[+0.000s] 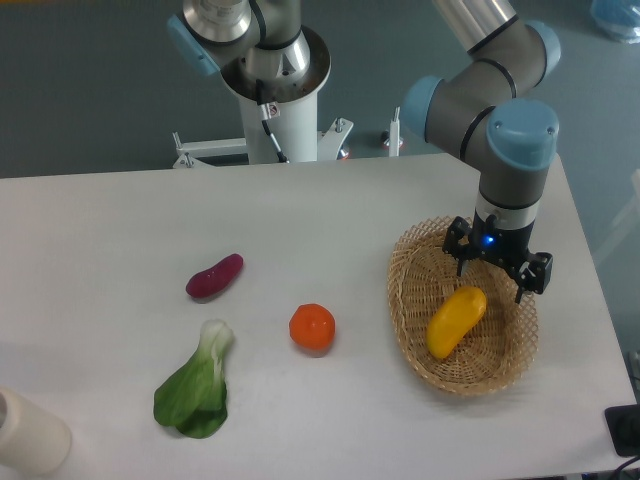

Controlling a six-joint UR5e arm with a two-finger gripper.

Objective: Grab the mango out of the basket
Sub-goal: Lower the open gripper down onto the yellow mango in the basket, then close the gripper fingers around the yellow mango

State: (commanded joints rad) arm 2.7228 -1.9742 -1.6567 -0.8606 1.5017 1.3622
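The mango (455, 320) is a smooth oblong yellow-orange fruit lying slanted inside the basket (410, 310), an oval shallow tan wicker basket at the right of the table. My gripper (493, 277) points down over the far part of the basket, just above and behind the mango's upper end. Its two black fingers stand apart, one to each side, and hold nothing. The mango rests on the basket floor, apart from the fingers.
A round orange-red fruit (312, 327) lies left of the basket. A purple sweet potato (214, 276) and a green leafy vegetable (195, 390) lie further left. A white cylinder (28, 434) stands at the front left corner. The table's right edge is close to the basket.
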